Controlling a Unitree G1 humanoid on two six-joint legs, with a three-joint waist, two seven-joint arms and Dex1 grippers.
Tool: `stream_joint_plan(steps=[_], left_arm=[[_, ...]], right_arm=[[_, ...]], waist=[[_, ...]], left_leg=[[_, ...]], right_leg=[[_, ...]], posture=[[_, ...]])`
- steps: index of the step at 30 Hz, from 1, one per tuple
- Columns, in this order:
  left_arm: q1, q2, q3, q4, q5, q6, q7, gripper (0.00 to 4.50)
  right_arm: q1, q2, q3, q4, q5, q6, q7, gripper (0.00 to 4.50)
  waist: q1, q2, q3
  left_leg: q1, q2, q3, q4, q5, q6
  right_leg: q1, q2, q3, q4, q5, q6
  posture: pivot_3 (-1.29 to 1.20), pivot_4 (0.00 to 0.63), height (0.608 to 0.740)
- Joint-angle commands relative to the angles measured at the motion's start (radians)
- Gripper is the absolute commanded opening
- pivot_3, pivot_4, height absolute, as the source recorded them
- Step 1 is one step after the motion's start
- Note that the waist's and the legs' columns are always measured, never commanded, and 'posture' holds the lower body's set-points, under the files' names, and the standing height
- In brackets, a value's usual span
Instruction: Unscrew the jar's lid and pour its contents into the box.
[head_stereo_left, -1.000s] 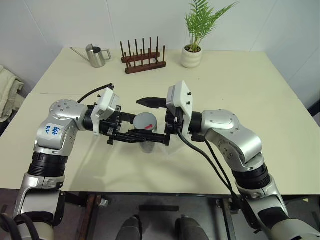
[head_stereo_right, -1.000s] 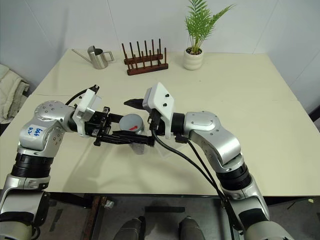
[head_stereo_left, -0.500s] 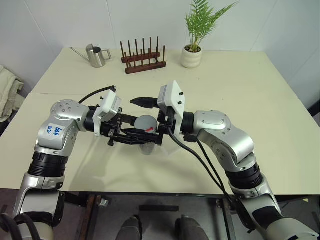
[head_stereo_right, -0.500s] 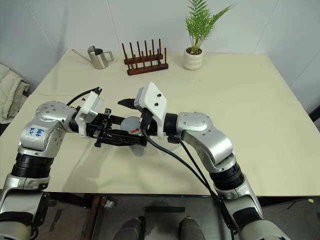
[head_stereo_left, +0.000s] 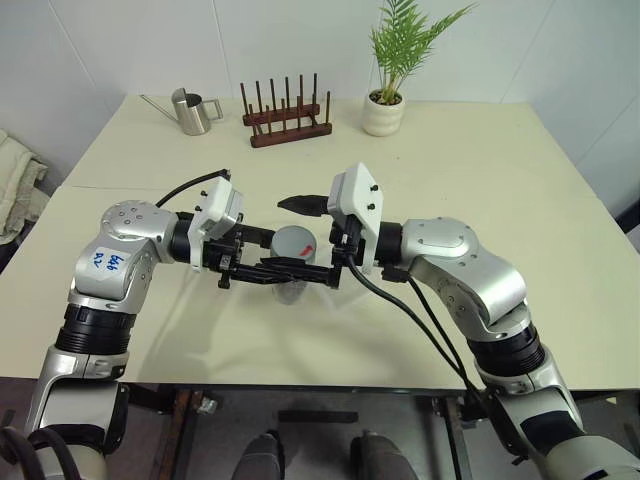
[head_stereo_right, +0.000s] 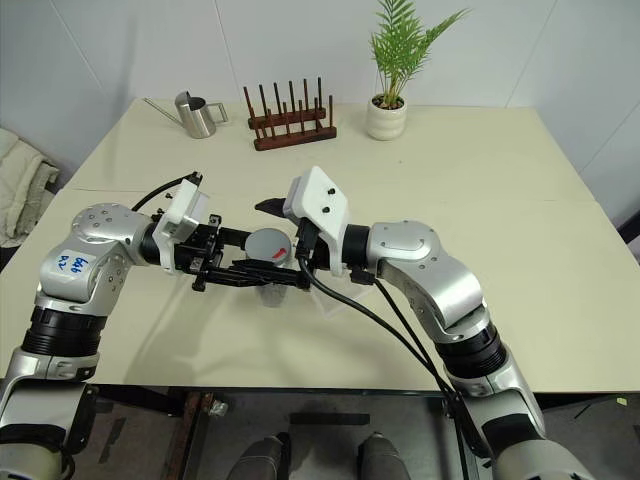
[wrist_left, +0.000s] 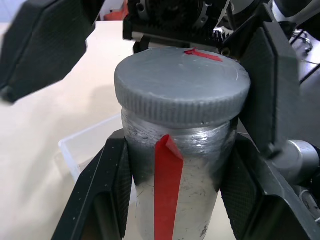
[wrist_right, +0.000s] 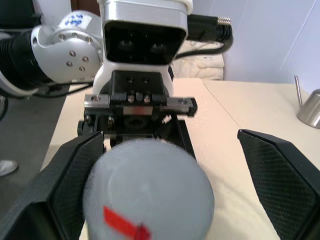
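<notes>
My left gripper (head_stereo_left: 295, 269) is shut on the jar (wrist_left: 175, 200), a silvery cylinder with a red strip down its side, and holds it upright above the table. The grey lid (wrist_left: 180, 90), with a red mark on top, sits on the jar. My right gripper (head_stereo_left: 303, 238) comes in level from the other side and is open, one finger (wrist_right: 65, 185) close beside the lid and the other finger (wrist_right: 280, 175) well clear of it. The clear box (wrist_left: 82, 150) lies on the table to the right of the jar. The contents are hidden inside the jar.
Along the far side of the table (head_stereo_left: 480, 160) stand a steel watering can (head_stereo_left: 190, 110), a brown wooden peg rack (head_stereo_left: 288, 125) and a white pot with a green plant (head_stereo_left: 384, 113). A pale cloth (head_stereo_left: 20, 185) lies off the table's left edge.
The right arm swung slightly left, then came back; its gripper stays open around the lid. The left gripper keeps its hold on the jar in the same place.
</notes>
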Motion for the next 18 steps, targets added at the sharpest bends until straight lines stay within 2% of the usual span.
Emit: stream_joint_plan(steps=[1, 18], left_arm=[[0.018, 0.019, 0.034, -0.044, -0.038, -0.014, -0.026, 2.06], [0.021, 0.000, 0.059, 0.002, -0.026, -0.037, -0.021, 2.06]], right_arm=[[0.004, -0.056, -0.111, -0.008, -0.009, 0.015, -0.038, 4.49], [0.075, -0.188, -0.225, -0.184, 0.101, 0.171, -0.075, 4.49]], waist=[[-0.001, 0.000, 0.000], [-0.002, 0.000, 0.000]], left_leg=[[0.000, 0.000, 0.000, 0.000, 0.000, 0.000], [0.000, 0.000, 0.000, 0.000, 0.000, 0.000]], right_leg=[[0.000, 0.000, 0.000, 0.000, 0.000, 0.000], [0.000, 0.000, 0.000, 0.000, 0.000, 0.000]], posture=[[0.00, 0.150, 0.740], [0.00, 0.150, 0.740]])
